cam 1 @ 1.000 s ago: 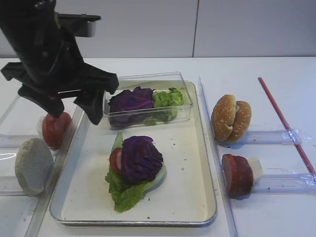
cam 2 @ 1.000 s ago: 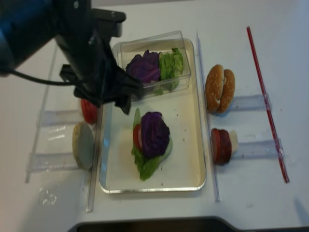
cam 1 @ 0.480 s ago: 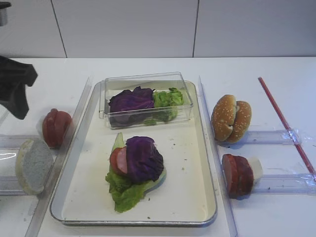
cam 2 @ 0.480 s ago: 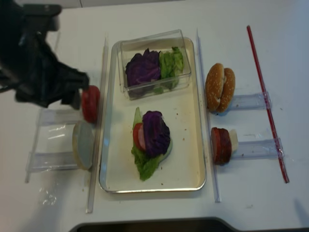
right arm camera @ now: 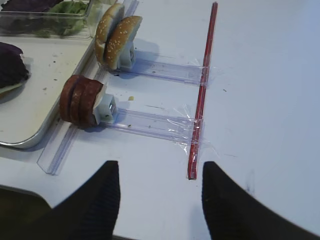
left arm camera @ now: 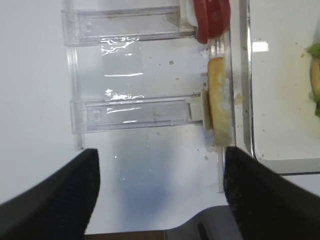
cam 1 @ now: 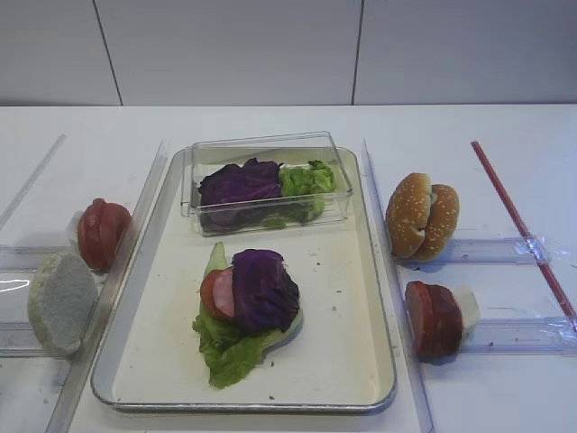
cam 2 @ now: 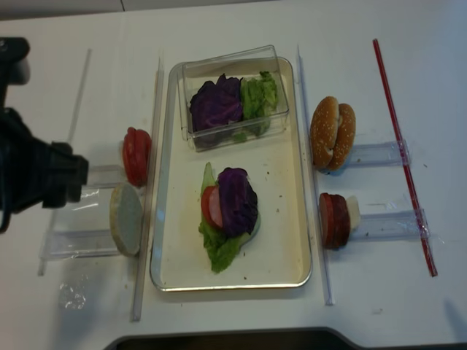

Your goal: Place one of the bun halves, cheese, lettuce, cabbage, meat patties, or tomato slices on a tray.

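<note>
While the left gripper hangs with its jaws spread wide and empty over the clear rails, we see the cabbage lying on the tray, atop lettuce and a tomato slice. The right gripper also stands open, holding nothing. The pale bun half propped below looks light, soft and crumbly; we would pinch it gently across its flat faces, not its edge.

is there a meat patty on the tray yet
No, the meat patties stand on edge in a clear rail right of the tray, whose stack holds only a bun half, lettuce, tomato and cabbage.
</note>
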Tool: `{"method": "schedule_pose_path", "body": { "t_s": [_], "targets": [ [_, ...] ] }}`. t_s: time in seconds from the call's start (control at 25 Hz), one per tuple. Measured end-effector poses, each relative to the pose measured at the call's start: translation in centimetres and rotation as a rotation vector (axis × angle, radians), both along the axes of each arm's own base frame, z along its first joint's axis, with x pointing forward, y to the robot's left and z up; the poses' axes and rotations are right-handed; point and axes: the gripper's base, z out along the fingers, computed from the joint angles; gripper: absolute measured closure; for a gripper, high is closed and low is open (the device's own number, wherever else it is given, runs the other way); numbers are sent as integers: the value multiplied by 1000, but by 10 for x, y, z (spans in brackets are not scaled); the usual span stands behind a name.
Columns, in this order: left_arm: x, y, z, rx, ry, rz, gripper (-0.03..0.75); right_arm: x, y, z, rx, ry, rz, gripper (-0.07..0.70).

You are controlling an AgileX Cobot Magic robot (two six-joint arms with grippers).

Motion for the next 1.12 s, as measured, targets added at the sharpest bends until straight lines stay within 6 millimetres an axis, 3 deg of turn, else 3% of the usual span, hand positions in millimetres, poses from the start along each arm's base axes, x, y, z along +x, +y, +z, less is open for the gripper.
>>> {"method": "schedule_pose_path", "body": {
  "t_s": [0.48, 0.76, 1.12],
  "targets": [
    [-86, 18, 19, -5, -258, -22, 244, 0, 0, 0, 0, 0, 0, 238],
    [-131, 27, 4, -14, -371, -33, 272, 0, 0, 0, 0, 0, 0, 238],
    [-164, 33, -39, 4, -423, -72, 273, 0, 0, 0, 2, 0, -1, 238]
  ]
}}
